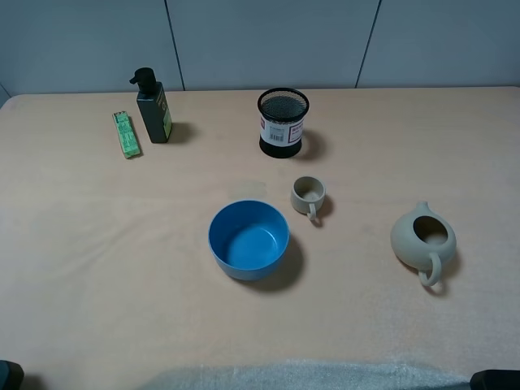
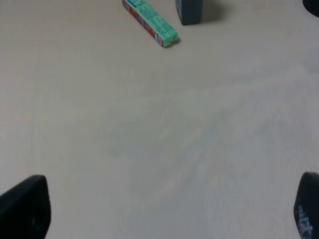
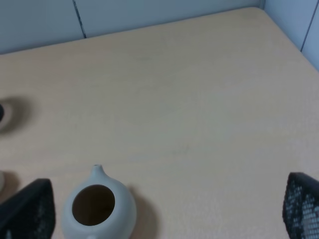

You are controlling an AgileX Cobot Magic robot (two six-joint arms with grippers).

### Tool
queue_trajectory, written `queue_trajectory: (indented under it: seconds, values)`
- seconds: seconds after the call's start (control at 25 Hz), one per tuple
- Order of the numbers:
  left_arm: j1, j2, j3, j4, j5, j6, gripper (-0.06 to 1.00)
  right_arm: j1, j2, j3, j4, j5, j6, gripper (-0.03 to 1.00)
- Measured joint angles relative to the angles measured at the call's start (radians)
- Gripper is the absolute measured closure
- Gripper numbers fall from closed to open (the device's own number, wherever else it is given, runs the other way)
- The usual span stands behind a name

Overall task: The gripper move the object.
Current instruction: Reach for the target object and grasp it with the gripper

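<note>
Progress: no part of the move is seen done; the pen cup point(image 1: 283, 122) is untouched, and approach, grip, lift and placing are all judged left.
Pen cup: stood upright toward the far side of the surface point(image 1: 97, 268), beyond the mug point(image 1: 309, 195) and blue bowl point(image 1: 249, 240), apart from both.
Left claw point(image 2: 164, 206): spread wide, nothing held, bare surface between its tips; a green pack point(image 2: 150, 22) lies ahead.
Right claw point(image 3: 164, 209): spread wide, nothing held; the teapot point(image 3: 99, 206) lies near one tip.
Acting arm: cannot be told; both are well apart from the pen cup.
</note>
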Motion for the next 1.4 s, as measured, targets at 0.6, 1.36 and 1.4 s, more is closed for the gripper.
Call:
queue_trajectory:
  seconds: [0.6, 1.36, 1.4]
  values:
    - [0.0, 0.0, 0.0, 0.0, 0.0, 0.0, -0.05, 0.0, 0.0, 0.0, 0.001, 0.001, 0.0, 0.27]
    - [0.0, 0.0, 0.0, 0.0, 0.0, 0.0, -0.05, 0.0, 0.172, -0.072, 0.079, -0.005, -0.075, 0.27]
    - [0.0, 0.0, 0.0, 0.0, 0.0, 0.0, -0.05, 0.0, 0.207, -0.084, 0.08, -0.008, -0.081, 0.27]
